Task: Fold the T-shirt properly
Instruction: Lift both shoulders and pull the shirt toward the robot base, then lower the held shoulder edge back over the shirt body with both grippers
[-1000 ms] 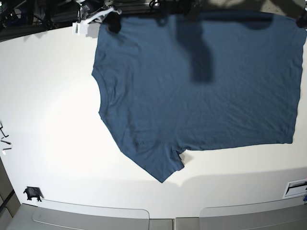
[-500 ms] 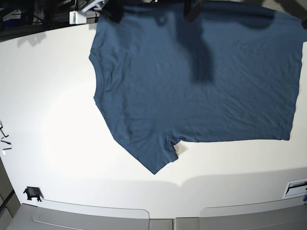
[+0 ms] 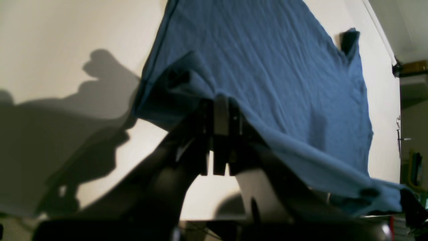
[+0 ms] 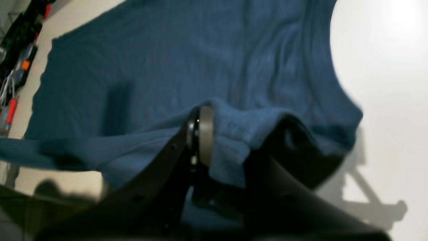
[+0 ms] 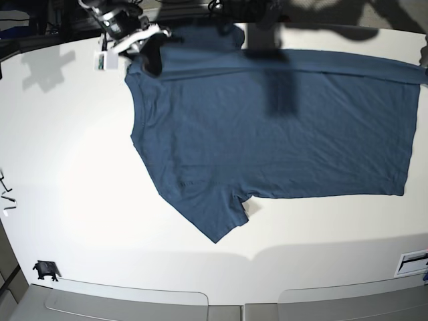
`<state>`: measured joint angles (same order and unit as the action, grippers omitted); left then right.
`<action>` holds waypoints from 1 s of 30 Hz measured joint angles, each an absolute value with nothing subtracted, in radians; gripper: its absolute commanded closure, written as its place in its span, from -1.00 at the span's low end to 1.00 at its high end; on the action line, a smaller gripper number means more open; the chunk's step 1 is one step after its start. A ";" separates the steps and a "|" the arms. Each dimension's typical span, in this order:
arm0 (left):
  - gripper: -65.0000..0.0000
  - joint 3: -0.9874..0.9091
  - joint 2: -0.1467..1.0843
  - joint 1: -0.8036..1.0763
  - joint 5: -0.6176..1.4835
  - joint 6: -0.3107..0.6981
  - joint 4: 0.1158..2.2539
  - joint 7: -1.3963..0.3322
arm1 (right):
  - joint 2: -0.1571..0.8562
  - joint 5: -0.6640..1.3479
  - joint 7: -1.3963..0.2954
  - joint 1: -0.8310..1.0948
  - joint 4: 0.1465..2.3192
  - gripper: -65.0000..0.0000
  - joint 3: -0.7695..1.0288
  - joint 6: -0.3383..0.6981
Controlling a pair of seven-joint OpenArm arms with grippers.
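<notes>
The T-shirt's (image 5: 281, 134) far edge is being pinched by both grippers, left (image 3: 220, 110) and right (image 4: 200, 134); its body is lying toward the near side, long axis left-right.

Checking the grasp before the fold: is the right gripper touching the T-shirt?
Touching. The right wrist view shows the right gripper shut on a bunched edge of the T-shirt, fabric draping over its fingers.

Black moulded left gripper (image 3: 220, 110) with pale grey flat inner pads, right gripper (image 4: 200, 134) matching in black, small screw near its tip, white bracket behind
</notes>
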<state>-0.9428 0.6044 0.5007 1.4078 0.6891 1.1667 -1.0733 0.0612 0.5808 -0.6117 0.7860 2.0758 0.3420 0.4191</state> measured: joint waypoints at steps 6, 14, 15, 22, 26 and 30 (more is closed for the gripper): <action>1.00 -0.943 0.601 0.467 1.328 0.691 1.167 -1.016 | 0.061 0.553 -0.608 0.656 1.971 1.00 0.342 0.416; 1.00 -0.943 0.601 0.468 1.275 0.692 1.167 -0.994 | 0.060 0.516 -0.610 0.532 1.827 1.00 0.340 0.420; 1.00 -0.943 0.601 0.468 1.275 0.692 1.167 -0.994 | 0.061 0.518 -0.609 0.526 1.811 1.00 0.340 0.420; 1.00 -0.943 0.601 0.468 1.238 0.693 1.167 -0.986 | 0.061 0.515 -0.611 0.492 1.763 1.00 0.340 0.420; 1.00 -0.941 0.599 0.468 1.163 0.694 1.167 -0.918 | 0.061 0.516 -0.614 0.476 1.760 1.00 0.340 0.423; 1.00 -0.901 0.599 0.468 1.155 0.693 1.167 -0.888 | 0.060 0.464 -0.607 0.462 1.760 1.00 0.340 0.423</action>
